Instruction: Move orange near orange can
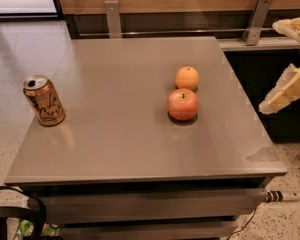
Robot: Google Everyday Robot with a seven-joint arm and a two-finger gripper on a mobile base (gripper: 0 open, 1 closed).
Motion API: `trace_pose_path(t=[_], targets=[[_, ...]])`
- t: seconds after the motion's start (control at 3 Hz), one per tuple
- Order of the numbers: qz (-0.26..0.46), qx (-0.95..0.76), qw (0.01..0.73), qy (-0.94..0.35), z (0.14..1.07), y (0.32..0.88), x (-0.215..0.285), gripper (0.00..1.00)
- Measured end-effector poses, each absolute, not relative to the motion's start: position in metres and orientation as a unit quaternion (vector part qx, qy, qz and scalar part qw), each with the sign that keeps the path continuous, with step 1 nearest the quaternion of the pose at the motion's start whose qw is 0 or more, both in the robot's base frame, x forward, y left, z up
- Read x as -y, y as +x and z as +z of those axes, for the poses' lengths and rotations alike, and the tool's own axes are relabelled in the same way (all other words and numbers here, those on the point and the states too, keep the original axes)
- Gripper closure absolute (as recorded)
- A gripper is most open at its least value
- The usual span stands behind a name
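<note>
The orange (pixel 187 77) sits on the grey table (pixel 115 134), right of centre, just behind the red-yellow apple (pixel 182 104). The orange can (pixel 44 100) with dark cursive lettering stands upright near the table's left edge, far from the fruit. My gripper (pixel 270 68) is at the right edge of the view, beyond the table's right side and off the table. Its two cream fingers (pixel 290 89) are spread apart and hold nothing. It is well right of the orange.
A wood-panelled wall with metal brackets (pixel 111 18) runs behind the table. A dark cabinet (pixel 260 74) stands to the right below the gripper. A black cable (pixel 20 204) lies at the lower left and a plug (pixel 282 196) at the lower right.
</note>
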State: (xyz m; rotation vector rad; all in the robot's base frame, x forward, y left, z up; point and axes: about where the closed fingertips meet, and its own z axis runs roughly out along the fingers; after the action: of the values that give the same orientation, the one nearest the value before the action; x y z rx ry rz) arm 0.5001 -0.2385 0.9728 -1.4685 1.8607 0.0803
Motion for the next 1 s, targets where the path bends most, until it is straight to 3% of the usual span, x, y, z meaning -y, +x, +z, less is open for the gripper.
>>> trace_pose_path(t=[1.0], targets=[[0.147, -0.718, 0.433, -0.525, 0.924, 0.563, 0.244, 0.0]])
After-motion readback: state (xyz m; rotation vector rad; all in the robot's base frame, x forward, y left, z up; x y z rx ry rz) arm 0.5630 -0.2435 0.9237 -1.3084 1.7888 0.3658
